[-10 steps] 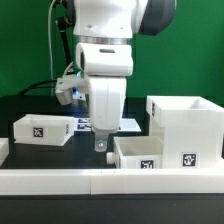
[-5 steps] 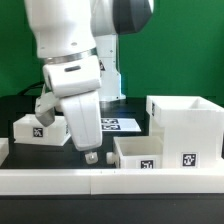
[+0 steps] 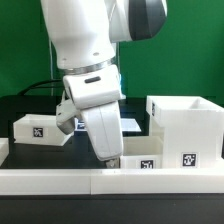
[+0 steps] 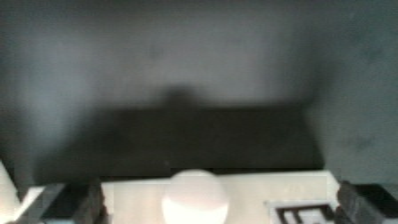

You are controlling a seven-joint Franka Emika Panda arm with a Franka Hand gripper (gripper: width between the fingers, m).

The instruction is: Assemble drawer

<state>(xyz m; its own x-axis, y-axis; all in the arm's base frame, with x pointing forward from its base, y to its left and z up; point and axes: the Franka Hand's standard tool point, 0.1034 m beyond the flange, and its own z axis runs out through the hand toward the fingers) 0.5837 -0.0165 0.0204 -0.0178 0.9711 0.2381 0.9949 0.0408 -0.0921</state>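
Note:
The tall boxy white shell [image 3: 186, 124] stands at the exterior view's right, with a tag on its front. One low tray [image 3: 140, 151] sits just left of it at the front, and the other tray [image 3: 42, 128] sits far left. My gripper [image 3: 110, 160] hangs tilted, low over the table at the left end of the middle tray, and holds nothing. The wrist view is blurred. It shows my gripper [image 4: 214, 205] with dark fingers [image 4: 71, 200] spread wide over a white surface [image 4: 267, 195] and the dark table beyond. I cannot tell which part that surface is.
The long white border rail [image 3: 60, 181] runs along the front edge. The marker board [image 3: 131, 125] lies flat behind the arm. A green backdrop stands behind the black table [image 3: 40, 150].
The arm swung to the exterior view's left and tilted, then came back right. The gripper now sits lower, by the middle tray's left end. The parts have not moved.

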